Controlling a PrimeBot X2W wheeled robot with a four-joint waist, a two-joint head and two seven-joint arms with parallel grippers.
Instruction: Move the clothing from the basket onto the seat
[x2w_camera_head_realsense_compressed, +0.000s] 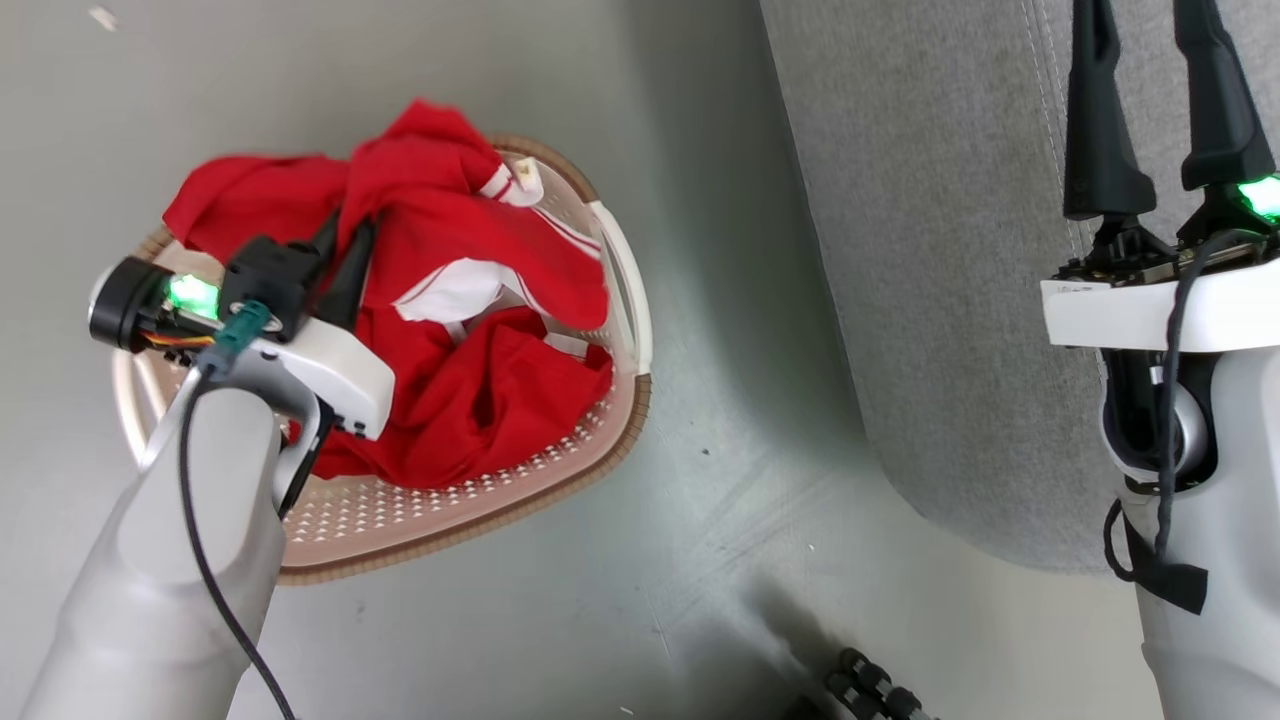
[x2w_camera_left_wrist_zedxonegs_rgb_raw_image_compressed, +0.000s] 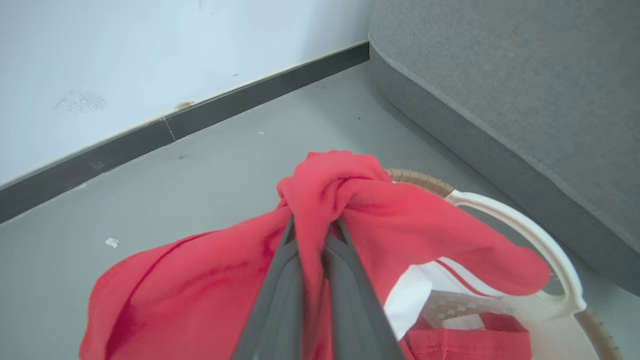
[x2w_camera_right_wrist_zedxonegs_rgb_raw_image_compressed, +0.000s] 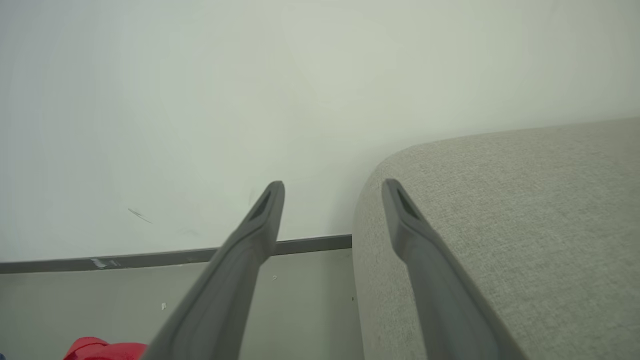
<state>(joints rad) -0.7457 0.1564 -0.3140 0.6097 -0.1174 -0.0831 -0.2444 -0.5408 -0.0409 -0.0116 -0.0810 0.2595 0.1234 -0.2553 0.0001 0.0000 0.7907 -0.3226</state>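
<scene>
Pick-up step: left gripper (x2w_camera_left_wrist_zedxonegs_rgb_raw_image_compressed: 314, 227), jaws clamped on bunched fold of clothing (x2w_camera_head_realsense_compressed: 480, 390), rest heaped in basket (x2w_camera_head_realsense_compressed: 450, 505) on floor beside seat (x2w_camera_head_realsense_compressed: 950, 300). Right gripper (x2w_camera_right_wrist_zedxonegs_rgb_raw_image_compressed: 332, 186), jaws wide, empty. Next, likely: lift clear of rim, swing onto seat.

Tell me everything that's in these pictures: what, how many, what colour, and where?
clothing: a heap, number unclear, red with white trim, in the basket, some hanging over its rim
basket: one, cream-white with brown rim, on the floor beside the sofa
sofa: one, grey, right of the basket
floor: grey, under basket and sofa
wall: pale, behind, with a dark skirting board along its foot
left fingers: two, dark, shut on a fold of the clothing above the basket
right fingers: two, dark, open, holding nothing, by the sofa
forearms: two, pale grey, left by the basket, right by the sofa
</scene>
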